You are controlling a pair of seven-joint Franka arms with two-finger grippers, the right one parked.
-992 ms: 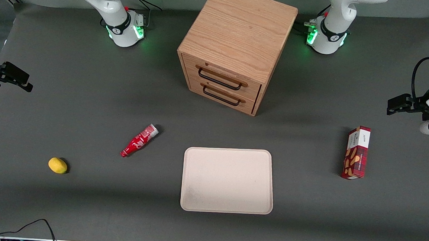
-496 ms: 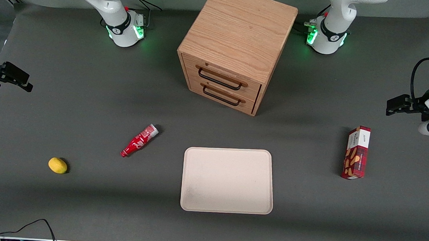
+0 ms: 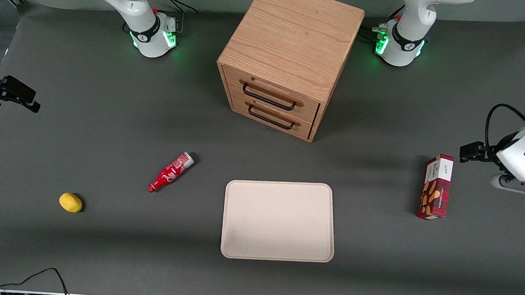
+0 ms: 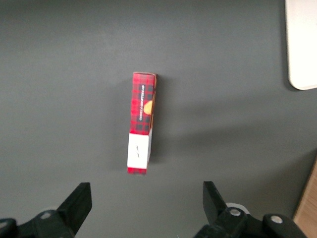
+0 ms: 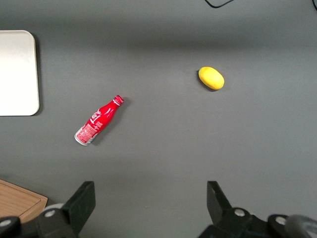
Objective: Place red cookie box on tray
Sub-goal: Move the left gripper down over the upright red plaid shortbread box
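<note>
1. Cream tray (image 3: 279,220): bare, table centre, near edge.
2. Red cookie box (image 3: 436,187): on the table toward the working arm's end, well apart from the tray, long axis running near-to-far.
3. Gripper (image 4: 143,210): fingers spread wide, holding nothing, high above the table, still short of the box's white-panel end.

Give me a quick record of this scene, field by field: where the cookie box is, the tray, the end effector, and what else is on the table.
cookie box: red cookie box on the table, apart from the tray, toward the working arm's end
tray: tray bare, in front of the wooden drawer cabinet
end effector: left end effector open, high above the table, still short of the box, holding nothing
other items: red soda bottle lying down; lemon toward the parked arm's end
task state: box not yet grasped
</note>
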